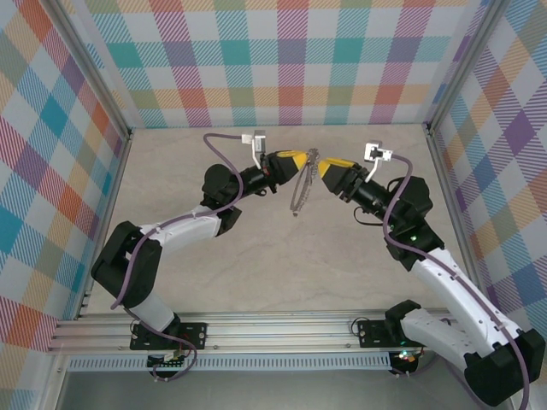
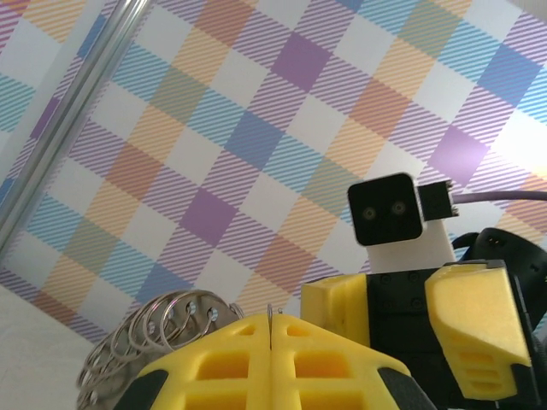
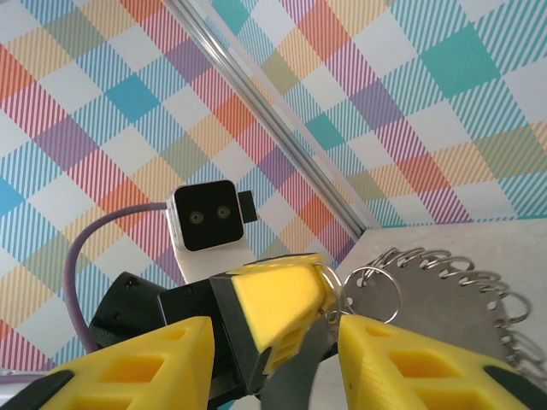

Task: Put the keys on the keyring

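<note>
The keyring (image 1: 301, 190) hangs in mid-air between the two arms, a thin grey metal piece with small silvery loops all round its rim (image 3: 453, 295). My left gripper (image 1: 295, 161) is shut on it. In the left wrist view a thin metal edge stands pinched between the yellow pads (image 2: 272, 323), with a bunch of loops (image 2: 167, 325) to their left. My right gripper (image 1: 325, 173) faces it, open, both fingers a little short of the left gripper's tip (image 3: 282, 299), and holds nothing. The other finger (image 3: 427, 363) sits just below a loop. The keys are out of view.
The beige table (image 1: 256, 273) is walled by checked panels on three sides, with metal corner posts (image 1: 124, 145). Each wrist camera (image 2: 386, 209) faces the other across the ring. An aluminium rail (image 1: 256, 329) runs along the near edge by the arm bases.
</note>
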Robot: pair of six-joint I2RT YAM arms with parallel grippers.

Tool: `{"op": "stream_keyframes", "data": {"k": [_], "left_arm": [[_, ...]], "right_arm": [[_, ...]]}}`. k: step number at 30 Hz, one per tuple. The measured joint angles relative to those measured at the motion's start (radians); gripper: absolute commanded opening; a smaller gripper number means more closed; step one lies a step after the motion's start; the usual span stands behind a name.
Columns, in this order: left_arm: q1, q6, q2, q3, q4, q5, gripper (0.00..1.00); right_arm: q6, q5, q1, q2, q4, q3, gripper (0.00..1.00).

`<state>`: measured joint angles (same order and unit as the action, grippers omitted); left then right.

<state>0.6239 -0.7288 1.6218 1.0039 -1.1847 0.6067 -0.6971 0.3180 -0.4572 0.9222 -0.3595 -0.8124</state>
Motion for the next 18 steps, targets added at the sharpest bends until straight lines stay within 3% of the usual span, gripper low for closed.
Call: {"op": "stream_keyframes", "data": {"k": [18], "left_arm": [[-0.006,-0.077,0.014,0.0,-0.079,-0.018,0.0]], "right_arm": [[-0.101,0.055,0.018,0.158,-0.179,0.026,0.4]]}}
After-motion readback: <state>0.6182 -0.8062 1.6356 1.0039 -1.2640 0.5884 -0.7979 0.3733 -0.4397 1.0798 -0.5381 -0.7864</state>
